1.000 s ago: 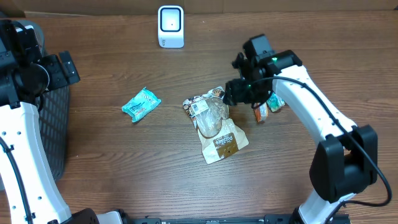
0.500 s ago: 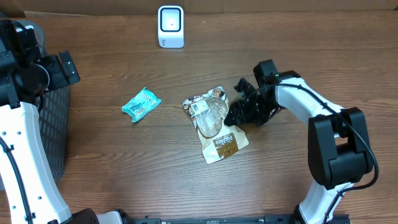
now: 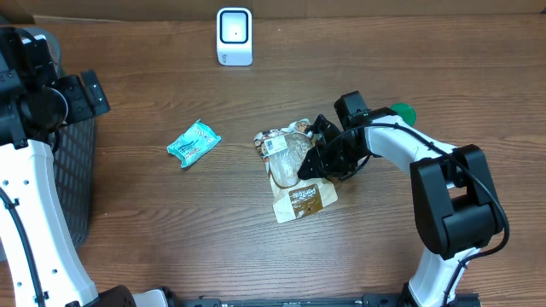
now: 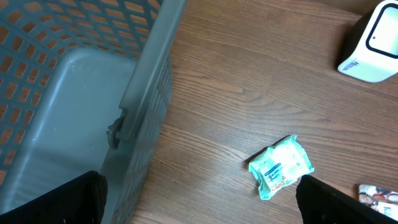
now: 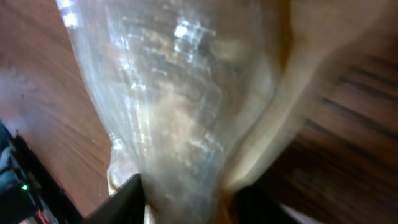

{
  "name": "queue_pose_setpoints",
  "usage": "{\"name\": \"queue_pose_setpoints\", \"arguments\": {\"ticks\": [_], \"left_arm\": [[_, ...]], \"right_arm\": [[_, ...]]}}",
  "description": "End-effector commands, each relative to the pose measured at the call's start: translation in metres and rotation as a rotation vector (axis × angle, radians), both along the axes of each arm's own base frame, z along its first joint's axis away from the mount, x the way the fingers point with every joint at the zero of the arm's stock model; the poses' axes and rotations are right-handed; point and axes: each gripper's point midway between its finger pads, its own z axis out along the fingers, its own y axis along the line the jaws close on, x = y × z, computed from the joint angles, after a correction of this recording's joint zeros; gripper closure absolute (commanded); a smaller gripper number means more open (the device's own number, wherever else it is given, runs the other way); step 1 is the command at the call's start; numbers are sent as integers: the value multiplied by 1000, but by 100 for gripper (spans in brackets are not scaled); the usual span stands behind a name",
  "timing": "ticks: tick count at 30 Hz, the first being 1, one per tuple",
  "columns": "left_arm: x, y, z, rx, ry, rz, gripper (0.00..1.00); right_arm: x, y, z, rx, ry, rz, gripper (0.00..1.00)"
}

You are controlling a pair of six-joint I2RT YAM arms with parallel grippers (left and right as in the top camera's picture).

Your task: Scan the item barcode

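Wooden counter [image 3: 171, 230] fills the overhead view, with open room along the front and left of centre. A white barcode scanner [image 3: 234, 36] stands at the far edge with bare wood on all sides. A teal packet [image 3: 194, 141] lies alone, well apart from the snack pouch [image 3: 294, 179]. That pouch is clear plastic with a brown label end and lies flat right of centre. The right gripper [image 3: 317, 158] is low at the pouch's right edge, touching it. A green round thing [image 3: 401, 111] shows just behind the right arm, partly hidden. A grey mesh basket [image 3: 81, 196] sits at the counter's left edge.

From the left wrist, the basket wall takes up the left half. The packet, a corner of the scanner and a corner of the pouch lie on the wood to the right. The left gripper [image 4: 200, 186] is spread wide with nothing between its fingers.

From the right wrist, blurred pouch film fills the frame and runs down between the two fingers [image 5: 124, 199]. Whether they already pinch it I cannot tell.
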Motion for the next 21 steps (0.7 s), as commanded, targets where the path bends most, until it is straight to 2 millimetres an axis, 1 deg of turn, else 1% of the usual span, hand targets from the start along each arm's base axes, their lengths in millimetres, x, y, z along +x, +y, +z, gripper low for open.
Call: {"name": "queue_pose_setpoints", "arguments": {"ticks": [1, 2, 4, 5, 9, 13, 16, 19, 21], "left_arm": [[2, 1, 7, 20, -13, -17, 1], [2, 1, 7, 20, -13, -17, 0], [2, 1, 7, 20, -13, -17, 1], [2, 1, 7, 20, -13, -17, 1], [2, 1, 7, 20, -14, -17, 1], [2, 1, 7, 20, -13, -17, 0], [2, 1, 7, 20, -13, -17, 1], [2, 1, 7, 20, -13, -18, 1], [2, 1, 7, 20, -14, -17, 1]], "right_arm": [[-4, -10, -19, -69, 28, -10, 69], [-4, -9, -19, -65, 28, -9, 74], [-4, -8, -16, -58, 31, -9, 91], [-3, -7, -14, -53, 33, -9, 96], [0, -5, -8, -43, 38, -10, 96], [5, 10, 13, 56, 40, -7, 96], [14, 21, 37, 132, 2, 0, 96], [24, 30, 71, 202, -70, 11, 96], [28, 37, 99, 262, -120, 19, 96]]}}
